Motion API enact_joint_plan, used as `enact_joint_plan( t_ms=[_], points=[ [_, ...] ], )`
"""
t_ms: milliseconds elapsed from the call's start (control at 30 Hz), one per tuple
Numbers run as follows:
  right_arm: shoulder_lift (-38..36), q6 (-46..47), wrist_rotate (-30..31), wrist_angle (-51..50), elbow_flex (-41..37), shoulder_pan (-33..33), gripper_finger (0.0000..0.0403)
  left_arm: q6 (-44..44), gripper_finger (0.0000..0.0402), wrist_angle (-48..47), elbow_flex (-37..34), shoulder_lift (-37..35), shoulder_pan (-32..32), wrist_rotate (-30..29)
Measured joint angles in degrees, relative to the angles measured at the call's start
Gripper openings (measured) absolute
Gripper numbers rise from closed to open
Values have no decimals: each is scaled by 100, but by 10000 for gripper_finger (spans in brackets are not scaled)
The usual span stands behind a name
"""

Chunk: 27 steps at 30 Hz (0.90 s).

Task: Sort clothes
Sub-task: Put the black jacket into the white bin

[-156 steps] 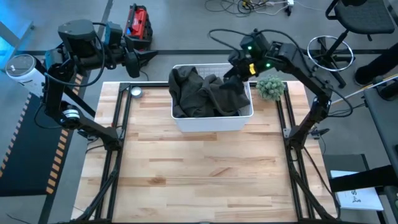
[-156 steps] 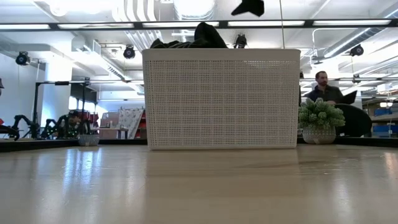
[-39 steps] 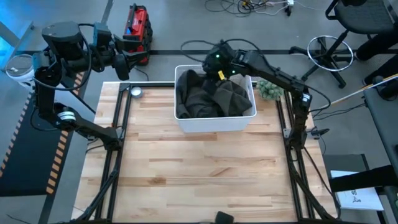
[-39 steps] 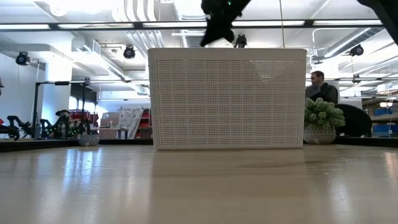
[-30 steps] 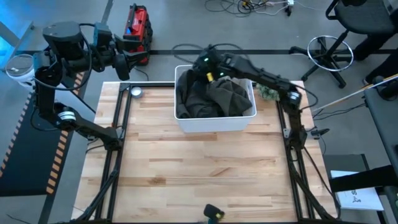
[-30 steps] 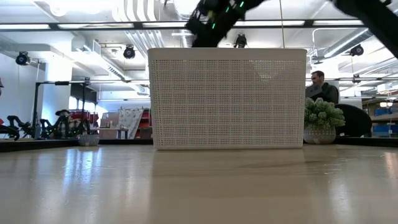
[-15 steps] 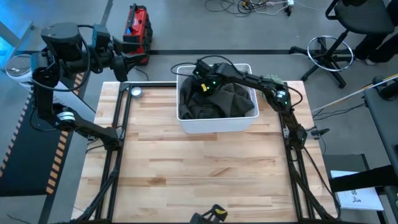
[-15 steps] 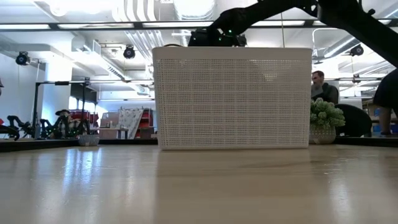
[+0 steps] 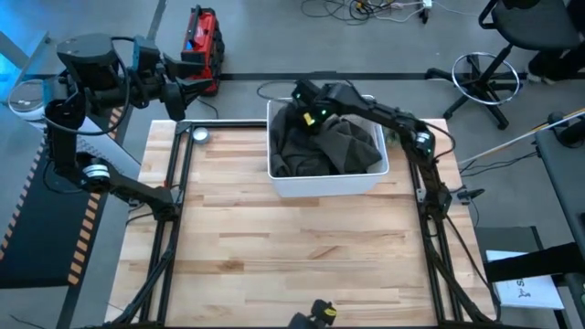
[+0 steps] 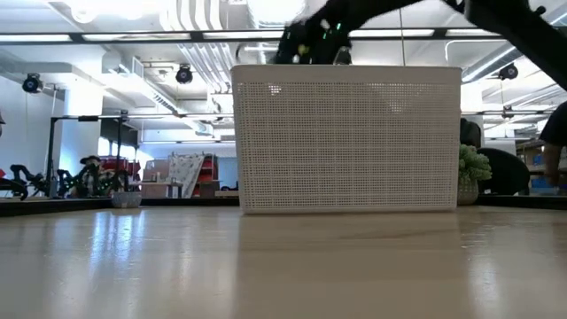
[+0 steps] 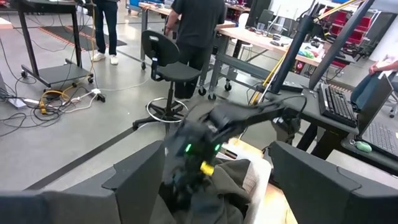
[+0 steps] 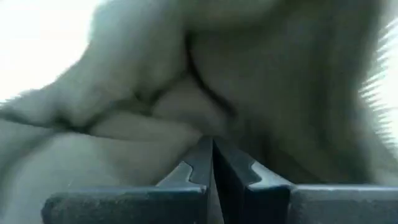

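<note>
Right wrist view: right gripper fingers pressed together, tips against olive-grey top filling view ahead. High view: clothes heaped in white basket, directly under right gripper at basket's far corner. Left gripper parked well away beyond table edge, fingers spread, empty.

No readable text anywhere on my feeds. White sheet on floor at near right of table carries dark marks, too small for me to read. Red bag on floor beyond far left corner shows no legible brand. White basket, plain lattice, no label. Nothing on arms reads as lettering.
</note>
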Motion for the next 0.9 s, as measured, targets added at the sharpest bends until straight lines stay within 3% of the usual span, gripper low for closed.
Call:
enact_joint_plan(
  t_ms=[300,500,700,900],
  points=[
    [-1166,-205,-40,-119,306,-2,0,50,273,-34,0,0,-1,0],
    [-1394,-553,-38,-1034,55,-46,0,42,264,-57,0,2,0,2],
    [-1308,-761,-86,-1202,-1004,-18,0,11,251,-103,0,0,0,7],
    [-1341,-166,-154,479,-2690,-46,0,-85,239,-135,1,-6,-1,27]
  ],
)
